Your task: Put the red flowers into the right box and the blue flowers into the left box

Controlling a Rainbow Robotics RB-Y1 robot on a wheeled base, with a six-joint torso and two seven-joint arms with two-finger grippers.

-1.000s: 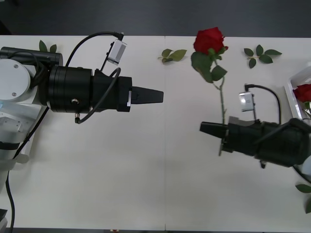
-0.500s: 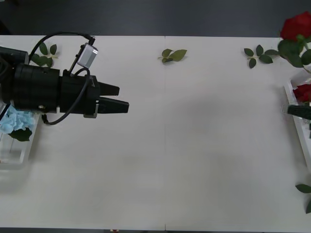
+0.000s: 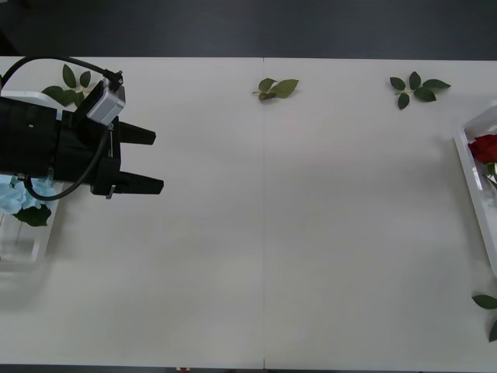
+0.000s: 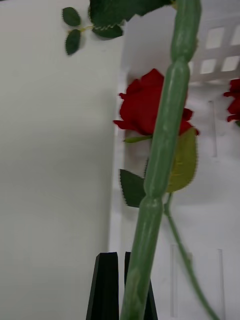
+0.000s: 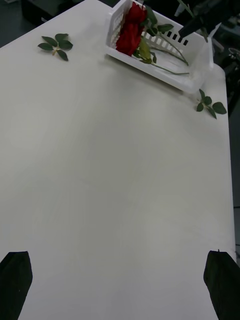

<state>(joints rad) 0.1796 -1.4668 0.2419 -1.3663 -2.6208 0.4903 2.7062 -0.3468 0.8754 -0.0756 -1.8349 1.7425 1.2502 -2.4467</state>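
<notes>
Right end effector [image 4: 122, 280] clenched on a rose stem [image 4: 162, 150] above the right box [image 4: 200, 225] to drop it in, left end effector [image 3: 140, 161] released, idle beside left box [image 3: 23, 249]

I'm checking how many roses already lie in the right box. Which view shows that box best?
The left wrist view: the whole right box shows, with red flowers inside and the right tool above it. The front view catches its near rim and one bloom. The right wrist view shows part of its floor behind a held stem.
</notes>
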